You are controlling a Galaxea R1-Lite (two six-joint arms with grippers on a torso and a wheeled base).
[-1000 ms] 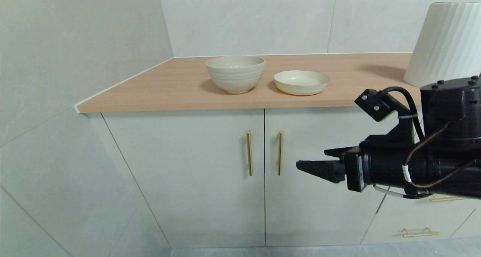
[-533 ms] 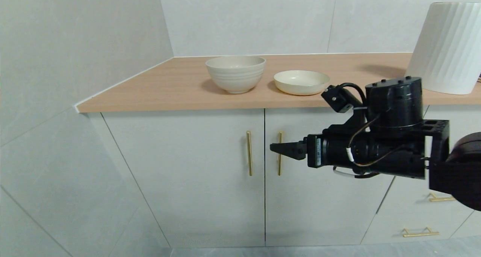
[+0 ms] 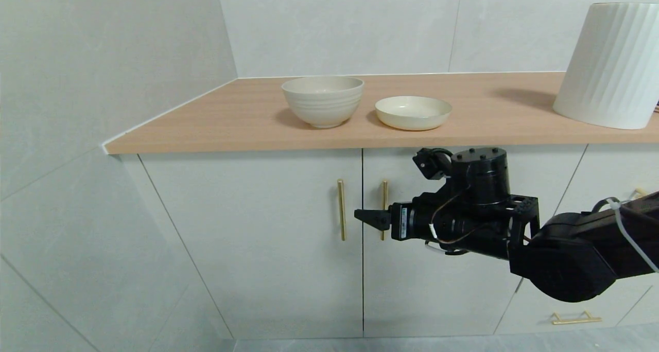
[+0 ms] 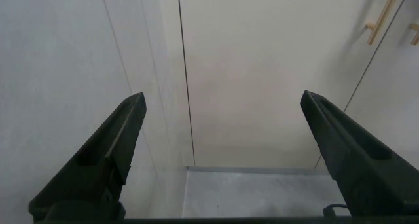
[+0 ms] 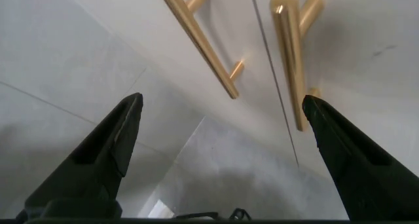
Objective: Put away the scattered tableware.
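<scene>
My left fingers point(image 4: 118, 145) are spread wide with nothing between them, low down and facing a plain cabinet door point(image 4: 262, 86) and a strip of floor point(image 4: 255, 185) at its foot.

My right fingers point(image 3: 367, 217) are spread wide too and hold nothing. They are level with the two gold handles, and their tip lies over the seam between the doors, between the left handle point(image 3: 341, 210) and the right handle point(image 3: 384, 208). From my right wrist both bars sit close ahead in the gap between the fingers. I cannot tell whether I touch either one. Both doors are shut. Off to my right, low down, a drawer pull point(image 3: 575, 318) shows.

Above the doors runs the wooden bench point(image 3: 231, 128). On it, above the handles, stand the bowl point(image 3: 323, 101) and the dish point(image 3: 413, 112). They are side by side and just apart, the bowl to the left, both upright. Farther right on the bench stands a white ribbed shade point(image 3: 610, 64). Pale tiled wall point(image 3: 334, 28) rises behind.
</scene>
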